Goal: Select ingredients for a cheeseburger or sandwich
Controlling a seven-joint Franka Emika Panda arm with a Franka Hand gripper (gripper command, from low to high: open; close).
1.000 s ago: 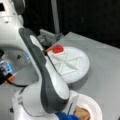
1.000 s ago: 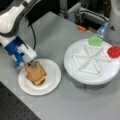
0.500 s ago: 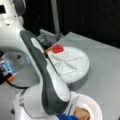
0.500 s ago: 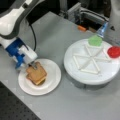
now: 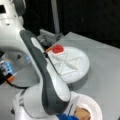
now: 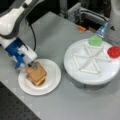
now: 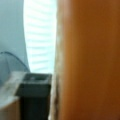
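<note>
The robot's blue-and-white gripper (image 6: 32, 65) sits at the left of a front view, low over the far-left corner of the stack, its tip touching or just above the top tan-brown toast square (image 6: 36, 72). The jaws are nearly closed; the wrist view is filled by an orange-brown surface with one dark finger pad (image 7: 33, 82) right against its edge, which suggests a finger is at the toast's side.

The small stack of toast squares with a darker and a yellow layer peeking out below (image 6: 36, 75) lies left of centre on the white round paper plate (image 6: 53, 75), in the lower left of that front view. It lies flat, its square turned so the corners point roughly up, down, left and right in the frame; it has no clear long axis.

To its right stands the white round divided tray (image 6: 85, 75), with a green lettuce piece (image 6: 95, 40) in an upper compartment and a red tomato disc (image 6: 114, 52) at the right rim, both well apart from the gripper.

Judging by this, the step in hand is setting or releasing the top toast; the stack looks nearly complete. The next move would call for a clean vertical parting so the toast does not shift.
</note>
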